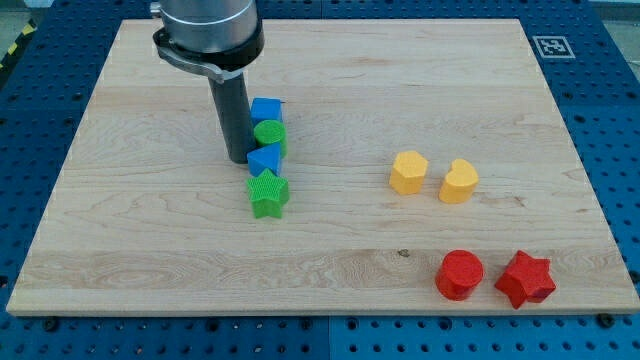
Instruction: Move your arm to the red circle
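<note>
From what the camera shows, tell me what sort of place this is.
Likely a robotics lab bench: a wooden board on a blue perforated table, a printed marker tag, and small blocks like the red circle. My tip touches the board.

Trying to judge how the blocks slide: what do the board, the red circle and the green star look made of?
Board: pale wood, visible grain lines, smooth matte finish.
Red circle: looks like matte plastic, uniform colour, no gloss.
Green star: likely 3D-printed plastic; fine ridged lines across its top.
My tip sits just left of the blue-green column, far from the red circle.
</note>
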